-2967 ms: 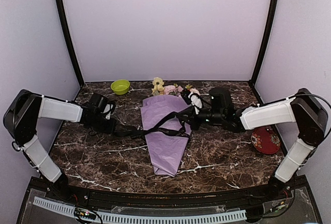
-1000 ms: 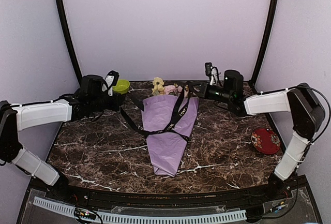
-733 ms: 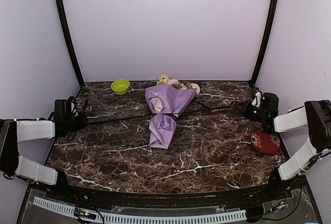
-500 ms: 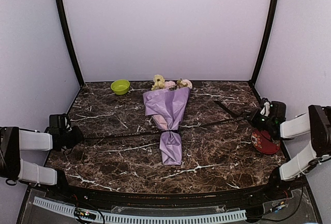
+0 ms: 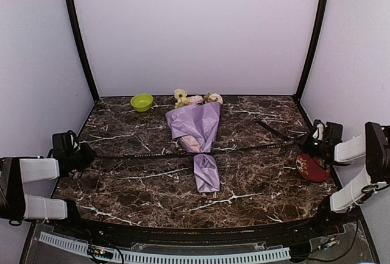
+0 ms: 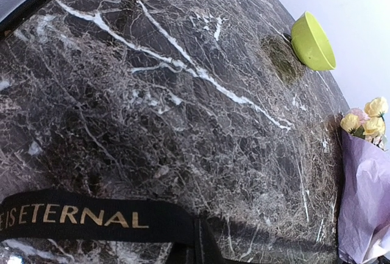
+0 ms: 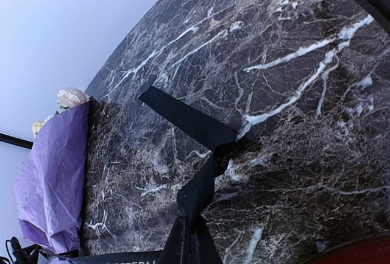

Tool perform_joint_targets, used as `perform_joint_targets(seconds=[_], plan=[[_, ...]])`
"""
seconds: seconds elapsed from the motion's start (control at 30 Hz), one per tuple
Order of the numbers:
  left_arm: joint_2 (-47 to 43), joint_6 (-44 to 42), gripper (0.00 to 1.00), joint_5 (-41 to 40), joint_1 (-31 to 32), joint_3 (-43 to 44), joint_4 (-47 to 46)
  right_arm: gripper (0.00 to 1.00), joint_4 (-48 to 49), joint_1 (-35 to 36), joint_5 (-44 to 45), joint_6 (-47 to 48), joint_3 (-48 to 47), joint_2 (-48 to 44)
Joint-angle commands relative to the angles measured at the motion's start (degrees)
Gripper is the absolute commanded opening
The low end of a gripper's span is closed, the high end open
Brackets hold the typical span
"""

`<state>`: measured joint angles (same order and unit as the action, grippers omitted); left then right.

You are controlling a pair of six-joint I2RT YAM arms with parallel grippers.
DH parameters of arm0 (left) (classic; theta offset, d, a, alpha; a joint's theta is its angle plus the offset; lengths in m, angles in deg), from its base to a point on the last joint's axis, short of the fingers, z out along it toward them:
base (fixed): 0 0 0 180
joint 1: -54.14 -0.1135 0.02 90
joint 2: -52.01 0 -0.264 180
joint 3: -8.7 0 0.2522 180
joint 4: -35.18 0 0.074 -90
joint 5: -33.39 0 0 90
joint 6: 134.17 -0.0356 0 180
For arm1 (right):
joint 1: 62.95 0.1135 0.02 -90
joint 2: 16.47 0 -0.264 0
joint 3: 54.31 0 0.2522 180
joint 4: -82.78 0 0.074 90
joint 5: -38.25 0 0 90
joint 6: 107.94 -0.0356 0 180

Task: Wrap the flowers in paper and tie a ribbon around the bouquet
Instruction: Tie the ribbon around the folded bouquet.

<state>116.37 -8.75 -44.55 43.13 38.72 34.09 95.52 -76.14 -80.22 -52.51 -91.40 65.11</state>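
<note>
Your left gripper [image 5: 85,154] is way out at the table's [image 5: 122,185] 9 o'clock edge, clamped tight on the ribbon [image 5: 146,154]. The bouquet [image 5: 196,131] lies well off at its 3 o'clock. The left wrist view only gives you ribbon [image 6: 79,218] with gold lettering, cut off by the bottom edge, and the fingertips at that edge.

The green bowl [image 5: 141,102] sits at the bouquet's 11 o'clock, well apart from it.

The bouquet lies mid-table, flowers [image 5: 195,99] at 12 o'clock, tip at 6. The ribbon crosses the paper [image 5: 194,124] low down, pulled taut, and pinches it into a narrow waist. Whether there's a knot there is too small to tell.

Your right gripper [image 5: 309,144] is at the 3 o'clock edge, also closed on the ribbon, with the bouquet well off at its 9 o'clock. A loose tail lies toward its 10 o'clock, and the red plate [image 5: 312,169] is just beside it at 6. In the right wrist view the closed fingers show at the bottom too, and the ribbon [image 7: 195,197] runs off the bottom.

Versus half a second ago, both grippers have pulled a bit further out and the waist is cinched tighter. Three seconds back, the ribbon was loose loops over the paper with both grippers right next to it.
</note>
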Motion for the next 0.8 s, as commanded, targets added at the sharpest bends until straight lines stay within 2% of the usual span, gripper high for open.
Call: perform_joint_targets(seconds=[0.0,0.33,0.53,0.6,0.67,0.77], plan=[[-1.87,0.91,0.00,-9.69,-3.48,-1.45,-0.55,0.00,3.76,-3.55,7.00,1.95,-2.11,1.89],[-2.87,1.89,0.00,-9.55,-5.35,-1.90,-0.22,0.00,0.19,-5.11,8.69,2.90,-3.47,2.27],[-3.36,1.12,0.00,-8.60,-5.87,-1.51,-0.69,0.00,-2.25,-4.91,6.19,3.78,-4.76,2.45],[-4.34,-0.65,0.00,-6.89,-5.43,-0.42,-0.63,0.00,-8.59,-1.41,6.29,5.75,-8.03,1.66],[-6.25,-0.50,0.00,-4.96,-2.54,1.31,-0.42,0.00,-14.83,5.28,9.81,8.88,-11.52,0.09],[-9.97,-2.25,0.00,-8.82,9.82,7.63,2.87,0.00,-21.44,14.45,14.95,11.31,-15.99,-1.39]])
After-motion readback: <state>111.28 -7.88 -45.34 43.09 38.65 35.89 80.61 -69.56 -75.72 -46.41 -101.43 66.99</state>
